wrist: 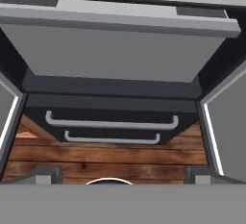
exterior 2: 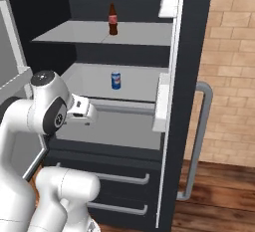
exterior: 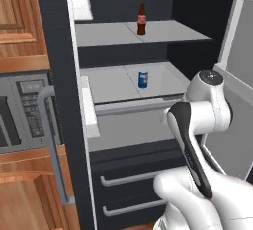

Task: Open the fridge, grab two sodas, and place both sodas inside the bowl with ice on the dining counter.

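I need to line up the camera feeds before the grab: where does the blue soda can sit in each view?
Left base view: blue can just right of centre, on the middle fridge shelf, below the brown bottle.
Right base view: blue can left of centre, on the same shelf, below the bottle.
Hand view: not in it; the camera looks down at the two lower drawers.
Shared landmark: the drawer handles.

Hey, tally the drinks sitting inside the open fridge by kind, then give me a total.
Slim dark-brown bottle with a red label, upper shelf: 1
Short blue can with white and red markings, lower shelf: 1
Total: 2
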